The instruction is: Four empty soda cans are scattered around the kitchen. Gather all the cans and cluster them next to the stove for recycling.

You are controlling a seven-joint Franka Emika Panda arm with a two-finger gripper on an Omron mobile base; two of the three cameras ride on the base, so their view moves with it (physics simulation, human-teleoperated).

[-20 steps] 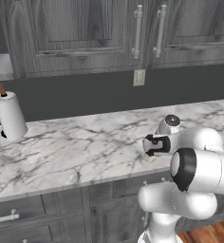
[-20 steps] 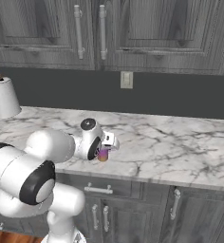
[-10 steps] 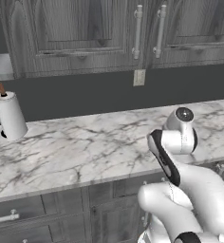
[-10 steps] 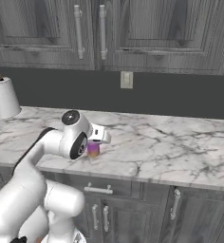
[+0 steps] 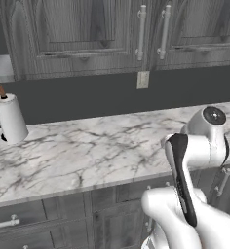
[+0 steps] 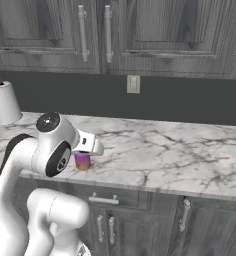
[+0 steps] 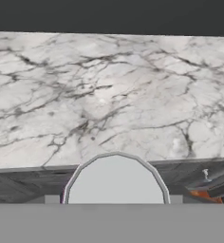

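Arm swung up; right base view shows purple can (image 6: 82, 161); hand view, its silver top.

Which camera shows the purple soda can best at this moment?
The right base view: the purple soda can shows its coloured side under the white hand, at the marble counter's front edge. The hand view gives just its silver top, close up. In the left base view the arm blocks it.

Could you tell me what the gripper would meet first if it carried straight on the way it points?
Most likely the marble counter; the soda can, whose silver top sits right at the gripper, is already held between the fingers.
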